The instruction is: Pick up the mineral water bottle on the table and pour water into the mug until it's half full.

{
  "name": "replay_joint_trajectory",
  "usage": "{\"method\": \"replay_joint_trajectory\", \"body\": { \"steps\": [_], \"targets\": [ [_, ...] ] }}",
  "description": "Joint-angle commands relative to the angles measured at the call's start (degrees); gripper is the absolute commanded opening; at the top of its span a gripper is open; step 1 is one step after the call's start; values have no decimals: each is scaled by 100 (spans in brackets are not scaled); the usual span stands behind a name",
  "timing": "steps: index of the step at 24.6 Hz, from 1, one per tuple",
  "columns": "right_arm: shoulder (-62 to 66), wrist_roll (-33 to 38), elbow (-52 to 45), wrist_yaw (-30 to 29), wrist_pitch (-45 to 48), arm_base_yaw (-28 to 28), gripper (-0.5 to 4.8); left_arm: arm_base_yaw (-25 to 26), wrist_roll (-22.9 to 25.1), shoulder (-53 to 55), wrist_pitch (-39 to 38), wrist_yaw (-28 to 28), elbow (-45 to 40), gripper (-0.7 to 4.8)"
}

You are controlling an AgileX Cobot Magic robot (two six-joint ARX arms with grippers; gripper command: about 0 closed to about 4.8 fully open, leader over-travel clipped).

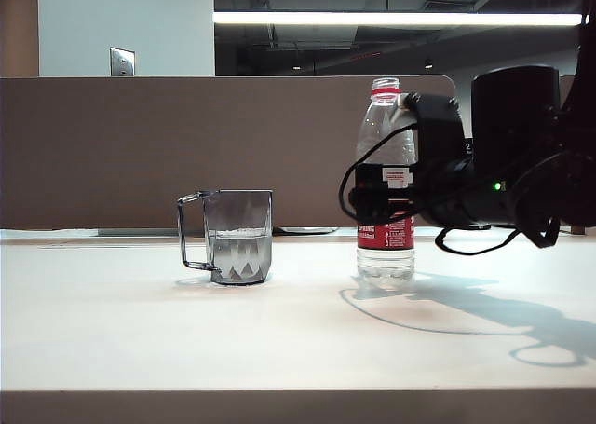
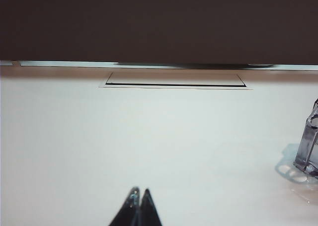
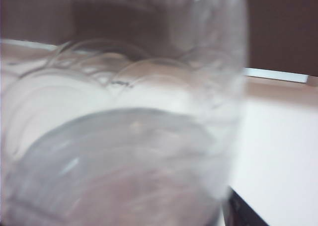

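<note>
The mineral water bottle point(image 1: 386, 184) carries a red label around its lower body with white lettering, of which only a fragment reading roughly "RING" in capitals can be made out in the exterior view; the smaller lines beneath it are too fine to read. Higher up on the bottle sits a small white patch with red printing, also too small to read. Beside the bottle, on the dark arm point(image 1: 507, 154), a single pale figure that looks like a "2" shows, half hidden.

Left fingers point(image 2: 135, 206) pressed together; right fingers point(image 1: 372, 203) level, spread.
</note>
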Motion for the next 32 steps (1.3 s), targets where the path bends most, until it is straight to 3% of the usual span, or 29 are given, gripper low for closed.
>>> {"method": "replay_joint_trajectory", "body": {
  "steps": [1, 9, 16, 17, 18, 19, 20, 24, 32],
  "targets": [
    [-411, 33, -284, 184, 101, 7, 479, 2, 2, 2, 55, 22, 17, -5],
    [-1150, 365, -1167, 164, 111, 35, 479, 2, 2, 2, 55, 22, 17, -5],
    [-2922, 697, -2879, 186, 133, 557, 479, 4, 2, 2, 55, 24, 17, -5],
    [-3152, 697, -3056, 186, 109, 584, 436, 4, 2, 2, 55, 22, 17, -5],
    [-3519, 699, -3344, 184, 107, 584, 201, 4, 2, 2, 55, 22, 17, -5],
    [-3733, 699, -3506, 181, 105, 584, 71, 4, 2, 2, 52, 22, 17, -5],
    [-4024, 699, -3703, 199, 105, 584, -4, 4, 2, 2, 55, 22, 17, -5],
    [-4708, 820, -4063, 619, -144, 575, -3, 4, 2, 2, 55, 22, 17, -5],
    [-4725, 820, -4061, 616, -114, 575, -1, 4, 2, 2, 55, 22, 17, -5]
  ]
}}
